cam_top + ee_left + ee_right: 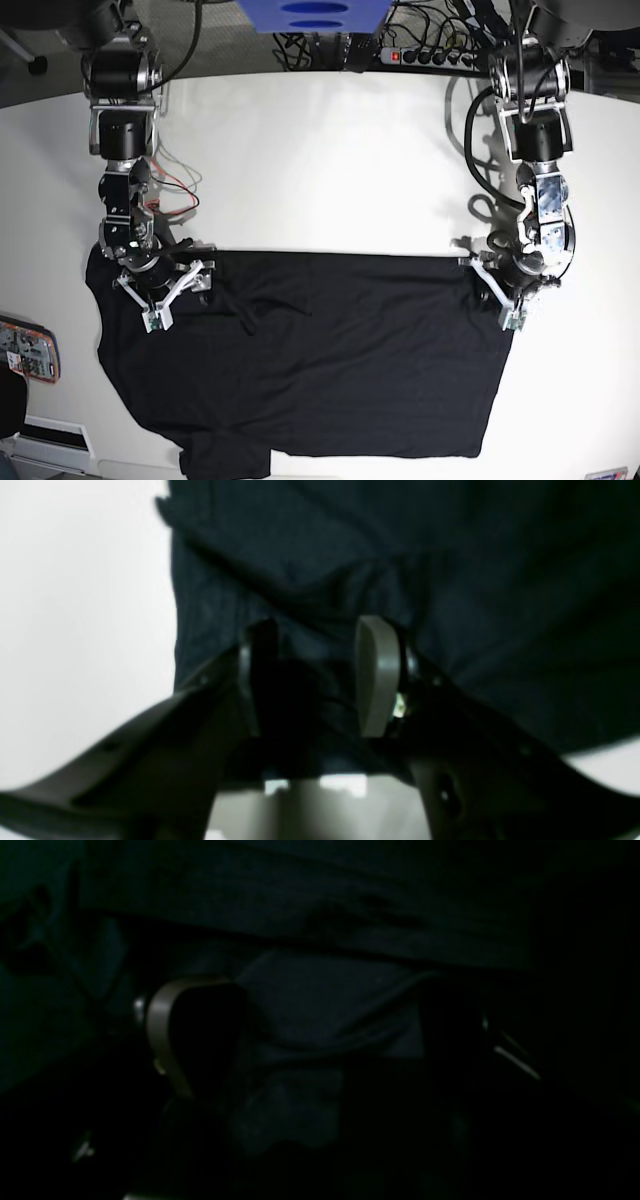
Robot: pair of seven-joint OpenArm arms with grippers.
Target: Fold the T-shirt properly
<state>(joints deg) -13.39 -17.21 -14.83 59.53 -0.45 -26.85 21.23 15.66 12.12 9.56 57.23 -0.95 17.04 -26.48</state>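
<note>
T-shirt (340, 350): plain black, soft thin cloth, matte, no print showing; lying spread across the near half of the worktop, upper edge running in a straight line between the two arms, lower edge reaching the near rim. Shallow creases are gathering near the middle left.
Worktop (320, 160): smooth white surface with a curved far edge, carrying the cloth.
Left pincer (312, 675): dark curved arms ending in pale grey rounded pads; standing at the shirt's upper corner on the base view's right. In the left wrist view a bunched fold of black cloth is sitting between the two pads, which are set fairly narrow but not pinching it.
Left arm (535, 140): black and silver segments, reaching down from the far edge, wrist pointing toward the cloth.
Right pincer (325, 1025): pads spread wide over the cloth at the upper left part of the shirt; a hump of cloth is lying between them, neither pad visibly pressing on it. This view is very dark.
Right arm (125, 150): same build, hanging down from the far left, wrist angled onto the cloth.
Power strip (420, 55): dark, beyond the far edge, among cables.
Writing: none readable.
</note>
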